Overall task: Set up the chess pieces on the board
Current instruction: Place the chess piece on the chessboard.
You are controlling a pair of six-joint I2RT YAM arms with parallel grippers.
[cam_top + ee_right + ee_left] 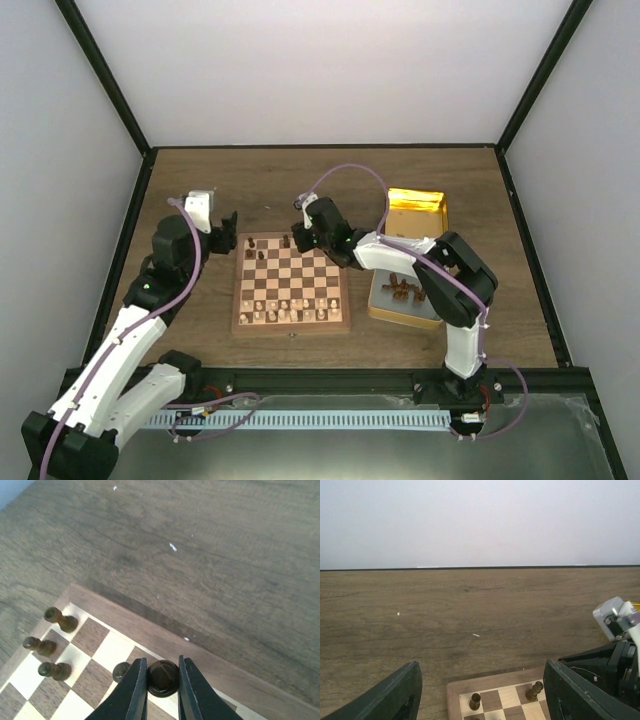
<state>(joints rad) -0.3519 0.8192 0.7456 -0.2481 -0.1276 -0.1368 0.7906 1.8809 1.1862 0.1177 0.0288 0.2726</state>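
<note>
Your tabletop (300, 180) fills the view, brown wood grain all over, and the board (291, 328) sits in the middle of it, in front of both arm bases. Off the board's right side the gold tin (418, 200) lies open toward the far edge. A shallow tray (400, 320) sits just nearer, partly under the right arm, with a cluster of dark chess pieces (402, 288) in it. Now the end effectors. Your left end effector (481, 672) hangs over the board's far-left corner with its fingers spread wide, nothing between them and touching nothing. Through that gap the wrist view shows the corner squares with two dark pieces upright on them. Your right end effector (161, 664) is over the far row, about midway along it, fingers drawn in tight and pinching one dark piece (163, 680) by its round head. Whether that piece's foot is down on a square, you can't tell from here. Just beside one finger stands another dark piece (120, 672), and three more (54, 670) are grouped on the far-left corner squares, each apart from the others. On the two near rows, the pale chessmen (288, 310) stand lined up.
</note>
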